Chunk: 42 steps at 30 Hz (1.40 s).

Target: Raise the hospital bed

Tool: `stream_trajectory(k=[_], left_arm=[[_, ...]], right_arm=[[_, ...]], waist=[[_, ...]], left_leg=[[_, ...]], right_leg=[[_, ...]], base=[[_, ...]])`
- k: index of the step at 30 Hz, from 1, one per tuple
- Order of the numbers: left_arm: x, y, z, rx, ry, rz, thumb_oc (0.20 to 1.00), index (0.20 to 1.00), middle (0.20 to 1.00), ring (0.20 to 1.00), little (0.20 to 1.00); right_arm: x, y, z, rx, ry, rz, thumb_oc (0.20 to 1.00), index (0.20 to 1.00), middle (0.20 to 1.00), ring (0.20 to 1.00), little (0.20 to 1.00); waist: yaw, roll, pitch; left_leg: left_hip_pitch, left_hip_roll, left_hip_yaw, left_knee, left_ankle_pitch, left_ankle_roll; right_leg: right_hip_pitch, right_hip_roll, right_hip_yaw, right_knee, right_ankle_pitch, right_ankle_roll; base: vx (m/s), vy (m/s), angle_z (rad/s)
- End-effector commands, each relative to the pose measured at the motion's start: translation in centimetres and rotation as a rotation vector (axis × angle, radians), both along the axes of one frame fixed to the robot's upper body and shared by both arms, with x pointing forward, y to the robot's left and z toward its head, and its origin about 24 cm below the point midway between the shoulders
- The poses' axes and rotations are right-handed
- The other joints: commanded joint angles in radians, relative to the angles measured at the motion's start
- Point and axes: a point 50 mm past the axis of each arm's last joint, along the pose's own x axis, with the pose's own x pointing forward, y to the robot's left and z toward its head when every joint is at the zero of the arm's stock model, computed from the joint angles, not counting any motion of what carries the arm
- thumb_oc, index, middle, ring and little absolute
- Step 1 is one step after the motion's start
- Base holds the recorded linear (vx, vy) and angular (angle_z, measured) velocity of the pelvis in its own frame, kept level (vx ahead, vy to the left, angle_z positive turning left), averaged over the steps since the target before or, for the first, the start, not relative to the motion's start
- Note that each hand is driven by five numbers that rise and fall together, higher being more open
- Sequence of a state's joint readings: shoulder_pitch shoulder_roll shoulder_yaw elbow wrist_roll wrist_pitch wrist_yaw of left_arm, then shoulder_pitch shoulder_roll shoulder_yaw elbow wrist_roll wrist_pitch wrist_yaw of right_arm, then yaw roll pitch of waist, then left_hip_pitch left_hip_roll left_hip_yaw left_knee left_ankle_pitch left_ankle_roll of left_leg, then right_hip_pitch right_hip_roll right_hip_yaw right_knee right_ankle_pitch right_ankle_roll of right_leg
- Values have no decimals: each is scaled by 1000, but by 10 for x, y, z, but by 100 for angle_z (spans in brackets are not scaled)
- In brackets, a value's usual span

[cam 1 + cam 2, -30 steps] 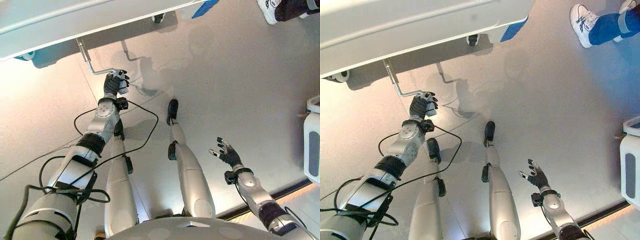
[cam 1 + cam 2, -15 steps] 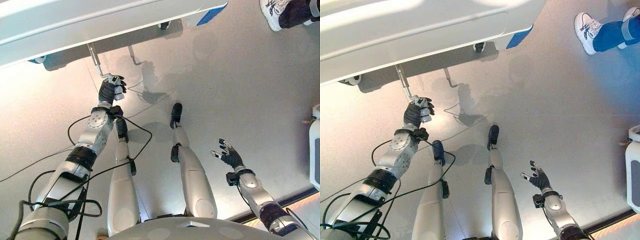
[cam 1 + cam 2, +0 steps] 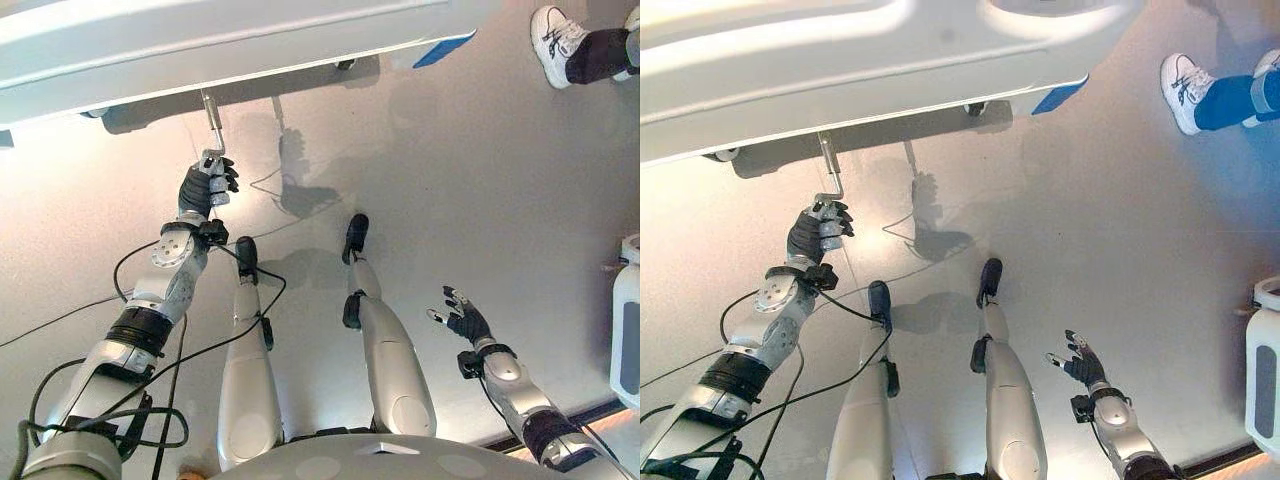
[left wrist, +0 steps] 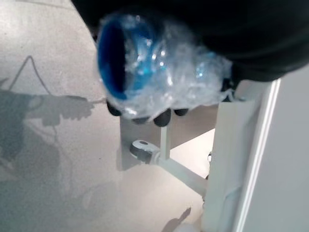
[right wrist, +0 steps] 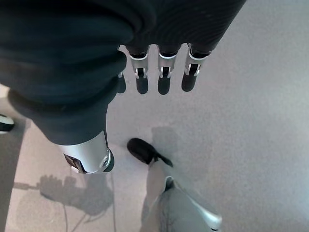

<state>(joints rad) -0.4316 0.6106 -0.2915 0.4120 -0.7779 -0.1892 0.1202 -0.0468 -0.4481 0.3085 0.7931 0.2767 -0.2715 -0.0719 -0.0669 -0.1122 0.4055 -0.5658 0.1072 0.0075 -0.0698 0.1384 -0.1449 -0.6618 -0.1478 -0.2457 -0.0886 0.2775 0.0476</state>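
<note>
The robot's left hand (image 3: pixel 205 185) is curled tight around the bent silver metal crank handle (image 3: pixel 829 170) under the white hospital bed's (image 3: pixel 200 45) near edge, to turn it, while the right hand (image 3: pixel 465 320) hangs loose with fingers spread.

A hospital-style room or care-training lab. A white hospital bed (image 3: pixel 870 60) on castor wheels (image 3: pixel 975 108) stands on a smooth grey floor (image 3: pixel 1070 220), with a metal crank (image 3: pixel 830 165) under its frame and a white wheeled unit (image 3: pixel 1264 360) near the wall.
</note>
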Motion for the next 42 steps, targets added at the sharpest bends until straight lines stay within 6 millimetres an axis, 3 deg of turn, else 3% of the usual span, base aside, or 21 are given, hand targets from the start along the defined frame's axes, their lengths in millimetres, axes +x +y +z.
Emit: stream_trajectory(k=[1,12,15,22,27,35,42], left_arm=[[-31,33,22,50,-158,45,200,200,200,200,200],[-36,78,10,132,-49,196,200,200,200,200,200],[-36,82,5,133,-22,215,200,200,200,200,200],[-22,109,-12,195,135,364,200,200,200,200,200],[-14,116,-10,206,171,416,200,200,200,200,200],[14,116,26,252,143,487,200,200,200,200,200],[35,107,63,255,70,532,200,200,200,200,200]], right_arm=[[-26,-20,-12,-36,95,-60,1000,1000,1000,1000,1000],[-33,-20,-16,-18,117,-66,1000,1000,1000,1000,1000],[-33,-20,-17,-15,120,-63,1000,1000,1000,1000,1000],[-28,-13,-14,8,100,-35,1000,1000,1000,1000,1000],[-20,-7,-8,24,61,-7,1000,1000,1000,1000,1000],[2,-1,15,54,-74,15,1000,1000,1000,1000,1000],[17,1,36,67,-184,23,1000,1000,1000,1000,1000]], waist=[[50,6,-9],[77,-24,0],[77,-29,0],[59,-79,7],[46,-96,17],[7,-113,59],[-36,-103,82]], left_leg=[[-45,-137,-10,-18,-11,125],[-53,-145,-40,-18,-4,122],[-54,-144,-42,-18,-3,123],[-81,-135,-44,-18,-1,124],[-99,-132,-39,-18,-2,126],[-160,-131,-30,-6,4,135],[-307,-144,-12,159,-61,150]], right_leg=[[60,26,-28,1,-41,111],[93,12,-70,1,-45,126],[93,11,-71,1,-45,128],[80,14,-76,1,-46,133],[62,19,-70,1,-46,132],[-2,19,-54,4,-36,127],[-138,-1,-18,118,-58,117]], base=[[22,15,10],[22,26,11],[16,29,9],[25,35,8],[14,30,4],[-2,16,3],[-35,35,2]])
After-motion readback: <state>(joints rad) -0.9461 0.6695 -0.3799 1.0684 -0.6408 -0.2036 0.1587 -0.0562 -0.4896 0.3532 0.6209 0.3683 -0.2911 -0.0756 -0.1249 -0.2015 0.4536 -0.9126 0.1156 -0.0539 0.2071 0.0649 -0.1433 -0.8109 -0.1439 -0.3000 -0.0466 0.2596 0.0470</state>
